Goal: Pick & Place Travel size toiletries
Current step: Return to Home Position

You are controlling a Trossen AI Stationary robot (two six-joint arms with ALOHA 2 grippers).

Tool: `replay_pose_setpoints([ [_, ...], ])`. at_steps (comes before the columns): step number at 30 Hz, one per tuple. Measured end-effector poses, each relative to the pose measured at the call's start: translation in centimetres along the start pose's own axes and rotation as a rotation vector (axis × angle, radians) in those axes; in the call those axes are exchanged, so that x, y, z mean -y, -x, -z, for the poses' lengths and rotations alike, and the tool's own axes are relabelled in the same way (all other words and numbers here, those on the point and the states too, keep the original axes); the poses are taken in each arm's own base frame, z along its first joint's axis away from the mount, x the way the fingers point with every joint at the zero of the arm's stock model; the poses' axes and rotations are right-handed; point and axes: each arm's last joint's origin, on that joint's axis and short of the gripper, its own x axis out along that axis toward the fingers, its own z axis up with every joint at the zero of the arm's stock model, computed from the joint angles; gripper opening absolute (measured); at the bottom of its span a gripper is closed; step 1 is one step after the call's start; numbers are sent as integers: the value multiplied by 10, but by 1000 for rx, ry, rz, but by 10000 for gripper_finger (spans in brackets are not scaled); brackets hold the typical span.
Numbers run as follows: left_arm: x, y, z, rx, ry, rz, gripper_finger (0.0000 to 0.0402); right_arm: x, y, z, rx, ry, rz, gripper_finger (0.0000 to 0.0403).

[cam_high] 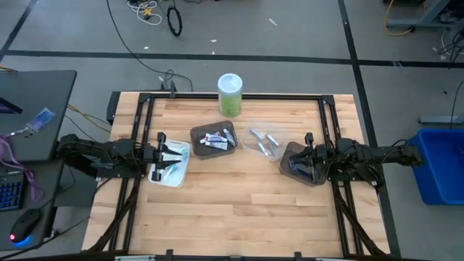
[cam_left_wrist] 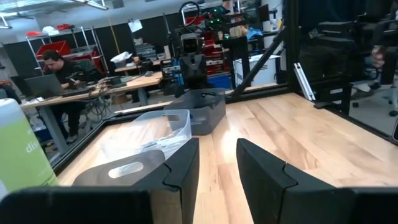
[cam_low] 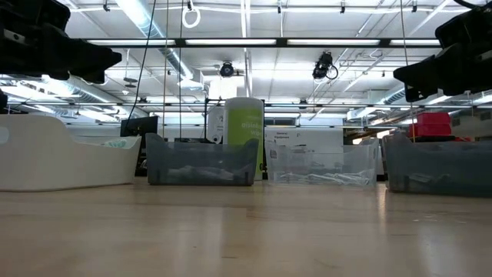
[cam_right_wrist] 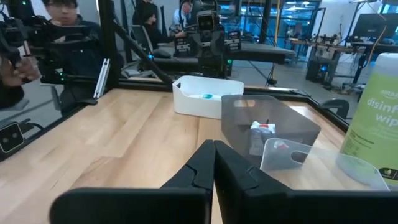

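Several toiletries [cam_high: 217, 140] in smooth plastic bins [cam_high: 196, 133]; left tool [cam_left_wrist: 217, 147] parted, right tool [cam_right_wrist: 214, 147] closed

A green canister [cam_high: 230, 95] stands behind the dark tray [cam_high: 214, 138] on the table [cam_high: 239, 210].

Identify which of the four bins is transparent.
The clear bin, lying between the left dark bin and right dark bin; those are smoky and the white bin is opaque.

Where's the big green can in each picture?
High view: green can at the table's far edge.
Low view: can in the middle, behind the dark bin.
Left wrist view: can cut off at the edge.
Right wrist view: can cut off at the edge.
Landmark: the middle dark bin beside it.
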Motion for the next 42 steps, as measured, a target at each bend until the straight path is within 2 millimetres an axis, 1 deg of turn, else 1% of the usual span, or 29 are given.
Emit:
replay_pose_setpoints([
  [4,0,0,0,0,4,-3,116,0,0,0,0,0,0,13],
  [11,0,0,-2,20,106,-6,116,0,0,0,0,0,0,13],
  [42,0,0,-2,28,112,-6,116,0,0,0,0,0,0,13],
])
